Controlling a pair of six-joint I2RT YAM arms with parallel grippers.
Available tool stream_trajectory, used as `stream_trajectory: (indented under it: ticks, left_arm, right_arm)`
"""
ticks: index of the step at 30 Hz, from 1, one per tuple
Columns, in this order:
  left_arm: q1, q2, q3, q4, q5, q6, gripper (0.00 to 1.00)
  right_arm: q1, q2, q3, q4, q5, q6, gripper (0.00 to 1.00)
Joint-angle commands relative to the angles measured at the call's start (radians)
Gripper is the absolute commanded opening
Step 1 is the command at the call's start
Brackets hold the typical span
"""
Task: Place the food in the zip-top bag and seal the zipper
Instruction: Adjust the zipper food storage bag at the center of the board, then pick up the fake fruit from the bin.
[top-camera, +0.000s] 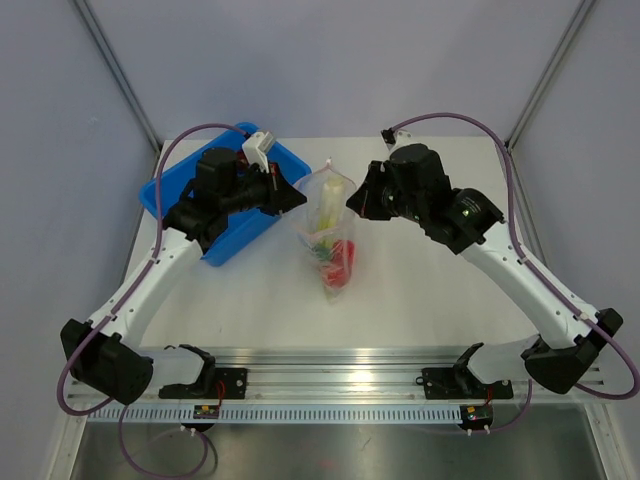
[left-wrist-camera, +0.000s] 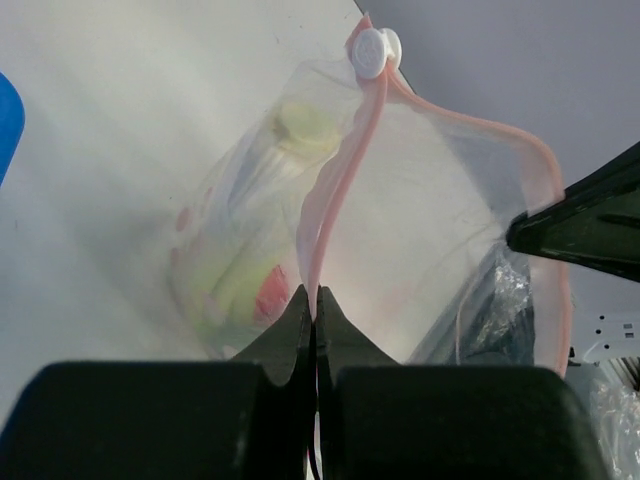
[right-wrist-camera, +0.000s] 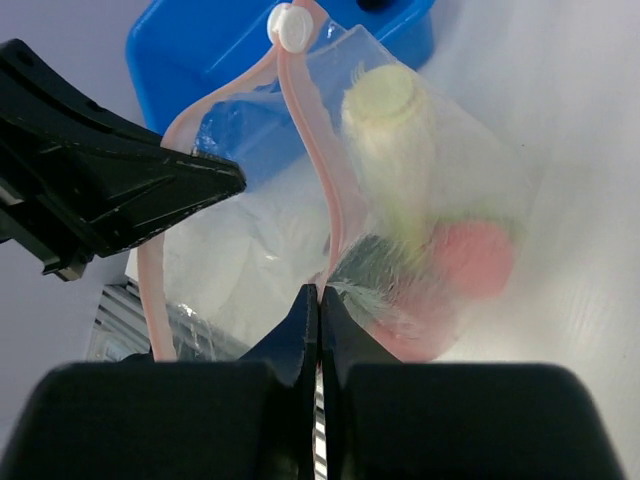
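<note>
The zip-top bag (top-camera: 328, 230) stands at the table's middle, its mouth lifted and spread between both arms. Through the plastic the food shows: a pale yellow-green stalk (right-wrist-camera: 385, 140), a red fruit (right-wrist-camera: 470, 260) and green pieces (left-wrist-camera: 235, 285). My left gripper (left-wrist-camera: 316, 300) is shut on one side of the pink zipper (left-wrist-camera: 335, 180). My right gripper (right-wrist-camera: 318, 292) is shut on the opposite side of the zipper (right-wrist-camera: 310, 150). The white slider (right-wrist-camera: 292, 28) sits at the zipper's far end. In the top view the left gripper (top-camera: 302, 197) and right gripper (top-camera: 350, 203) face each other across the mouth.
A blue plastic bin (top-camera: 170, 190) stands at the back left, under the left arm and right beside the bag. Bare table lies in front of the bag and to its right. A metal rail (top-camera: 330, 385) runs along the near edge.
</note>
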Motion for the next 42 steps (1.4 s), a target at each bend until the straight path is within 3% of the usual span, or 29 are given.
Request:
stream_trajectory:
  ticks: [1, 2, 3, 5, 7, 8, 10, 11, 15, 17, 22, 27, 31, 35, 42]
  left_arm:
    - [0.000, -0.002, 0.036, -0.013, -0.016, 0.073, 0.00]
    - [0.000, -0.002, 0.024, -0.002, -0.013, 0.070, 0.03]
    - [0.000, -0.001, 0.019, 0.005, -0.010, 0.070, 0.13]
    - [0.000, 0.005, 0.022, 0.009, 0.002, 0.076, 0.45]
    - [0.004, 0.019, 0.037, -0.011, 0.008, 0.096, 0.57]
    - [0.010, 0.022, 0.062, -0.020, 0.002, 0.113, 0.70]
    - [0.018, 0.030, 0.091, -0.054, -0.028, 0.131, 0.81]
    - [0.033, 0.030, 0.114, -0.063, -0.044, 0.148, 0.94]
    - [0.131, 0.039, 0.160, -0.060, -0.076, 0.114, 0.99]
    - [0.208, 0.062, 0.186, -0.084, -0.133, 0.058, 0.99]
    - [0.279, 0.129, 0.221, -0.078, -0.355, 0.010, 0.99]
    - [0.309, 0.342, 0.401, -0.204, -0.464, 0.053, 0.99]
    - [0.341, 0.482, 0.497, -0.232, -0.597, -0.010, 0.99]
    - [0.377, 0.613, 0.579, -0.230, -0.642, -0.169, 0.99]
    - [0.412, 0.755, 0.585, -0.102, -0.593, -0.352, 0.99]
  right_arm:
    - [-0.007, -0.002, -0.012, 0.060, -0.029, 0.023, 0.00]
    - [-0.007, 0.016, -0.018, 0.063, -0.037, 0.030, 0.00]
    - [-0.007, 0.019, -0.040, 0.079, -0.043, 0.038, 0.00]
    - [-0.007, 0.025, -0.055, 0.093, -0.055, 0.044, 0.00]
    - [-0.007, 0.030, -0.057, 0.102, -0.054, 0.046, 0.00]
    - [-0.007, 0.030, -0.052, 0.101, -0.055, 0.041, 0.00]
    - [-0.007, 0.030, -0.046, 0.103, -0.054, 0.035, 0.00]
    - [-0.007, 0.028, -0.044, 0.103, -0.054, 0.032, 0.00]
    - [-0.007, 0.027, -0.038, 0.104, -0.054, 0.024, 0.00]
    - [-0.007, 0.027, -0.038, 0.104, -0.054, 0.021, 0.00]
    - [-0.007, 0.044, -0.031, 0.116, -0.054, 0.014, 0.00]
    - [-0.007, 0.074, -0.009, 0.118, -0.091, 0.015, 0.00]
    - [-0.007, 0.085, -0.001, 0.109, -0.082, 0.007, 0.00]
    - [-0.007, 0.102, 0.025, 0.093, -0.065, -0.009, 0.00]
    - [-0.007, 0.136, 0.060, 0.076, -0.069, -0.022, 0.00]
